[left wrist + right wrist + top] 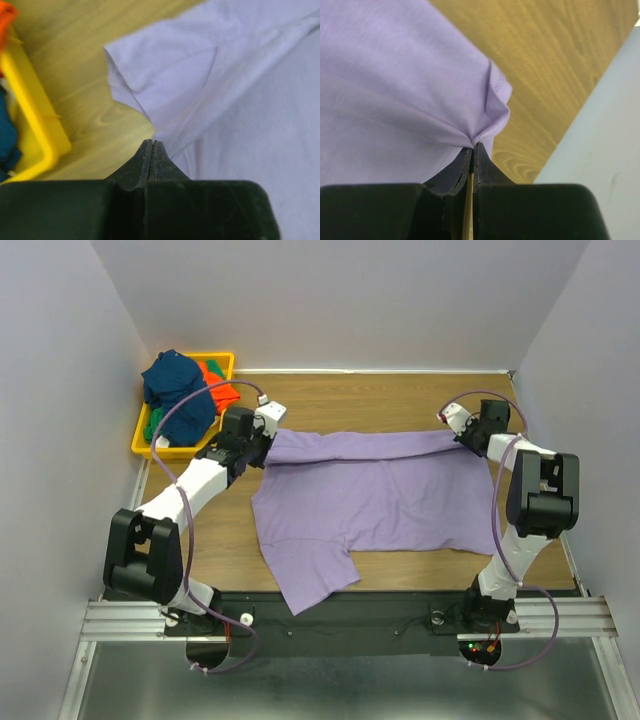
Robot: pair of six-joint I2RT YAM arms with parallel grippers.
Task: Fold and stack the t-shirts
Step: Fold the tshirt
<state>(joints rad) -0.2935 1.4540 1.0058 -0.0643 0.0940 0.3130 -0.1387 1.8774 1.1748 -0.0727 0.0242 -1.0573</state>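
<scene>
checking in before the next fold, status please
Both shut on lavender t-shirt far edge: left gripper, right gripper. That edge folded over, rest spread on table. In yellow bin, other shirts, clear of the work.

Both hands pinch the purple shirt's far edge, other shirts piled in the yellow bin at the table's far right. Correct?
Wrong side: the yellow bin sits far left, as the top external view shows. The rest holds: left hand and right hand pinch the purple shirt, other shirts piled in the bin.
</scene>
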